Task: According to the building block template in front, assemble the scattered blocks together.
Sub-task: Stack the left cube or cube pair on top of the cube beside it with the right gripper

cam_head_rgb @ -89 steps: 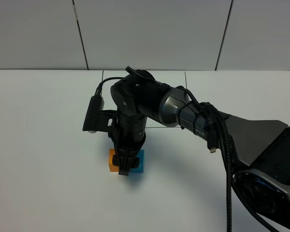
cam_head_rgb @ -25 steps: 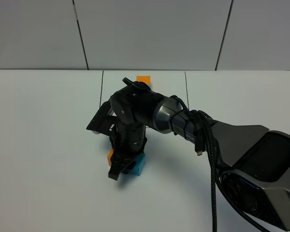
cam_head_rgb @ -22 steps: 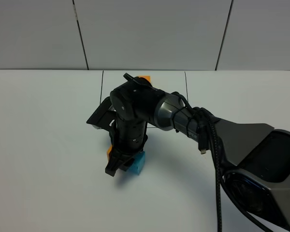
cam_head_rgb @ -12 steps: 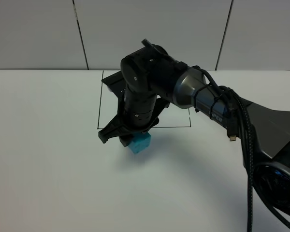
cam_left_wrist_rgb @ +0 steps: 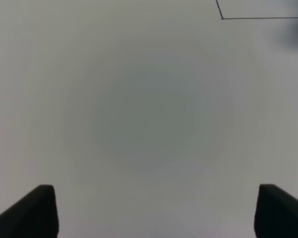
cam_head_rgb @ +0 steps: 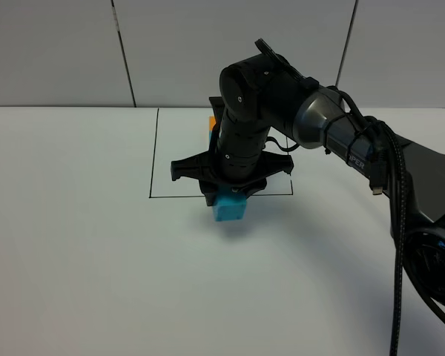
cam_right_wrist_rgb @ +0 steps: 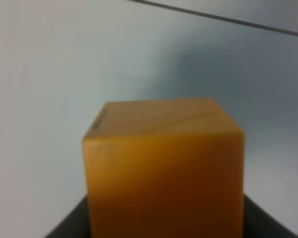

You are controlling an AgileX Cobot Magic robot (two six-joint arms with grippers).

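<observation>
On the white desk (cam_head_rgb: 74,245) sits one small teal-blue cube (cam_head_rgb: 229,208); the right pincer (cam_right_wrist_rgb: 164,233) grips one small orange cube (cam_right_wrist_rgb: 164,168); the left pincer (cam_left_wrist_rgb: 151,210) gapes wide.

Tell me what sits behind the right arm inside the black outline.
In the high view, only an orange sliver with a blue sliver below it shows past the right arm, within the black outline. The arm covers the rest of the outlined area, so nothing more can be told.

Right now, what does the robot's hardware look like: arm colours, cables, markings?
The right arm is glossy black with a grey-silver section, small white lettering and black cables along it. The left gripper shows only two black fingertips.
</observation>
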